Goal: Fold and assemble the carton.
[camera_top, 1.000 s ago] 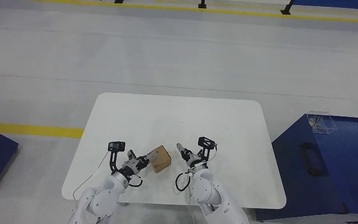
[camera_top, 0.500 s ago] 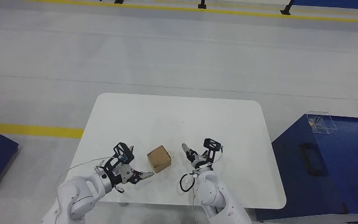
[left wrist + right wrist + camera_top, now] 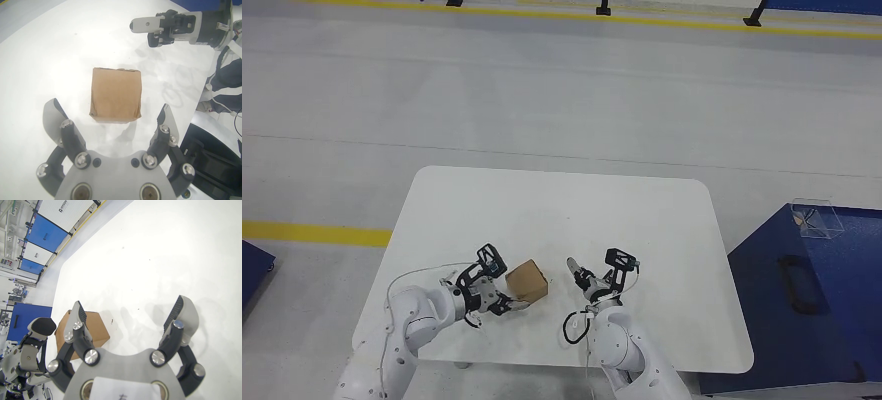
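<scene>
Carton [image 3: 527, 282] looks close to done: a shut brown cube standing on the table [image 3: 572, 210] near its front edge, btw the two grippers. So the step in hand is prob. a last squeeze or tuck, w/ the L gripper [image 3: 500, 295] lined up on it. To do it well: keep the L gripper centred on the box so both pads meet opposite walls at once. Close gently, since thin card will dent or skew if one side lands first. Bring the R gripper [image 3: 582, 275] in as a stop on the far side, as the table looks smooth and the box will likely slide when pushed. Watch the far top edge in the L wrist view, where the carton [image 3: 115, 94] shows a slightly ragged flap line; that seam prob. needs the press. Don't shove it toward the front edge. Fingers: L gripper [image 3: 109, 108] is spread wide, wider than the box, its tips flanking the carton's near end. No contact visible and nothing held. R gripper [image 3: 130, 304] is also spread wide and holds nothing. It sits near the carton [image 3: 83, 330] but apart from it, w/ bare table under the tips. From the L wrist view the R gripper [image 3: 141, 32] hangs beyond the box, clear of it.
</scene>
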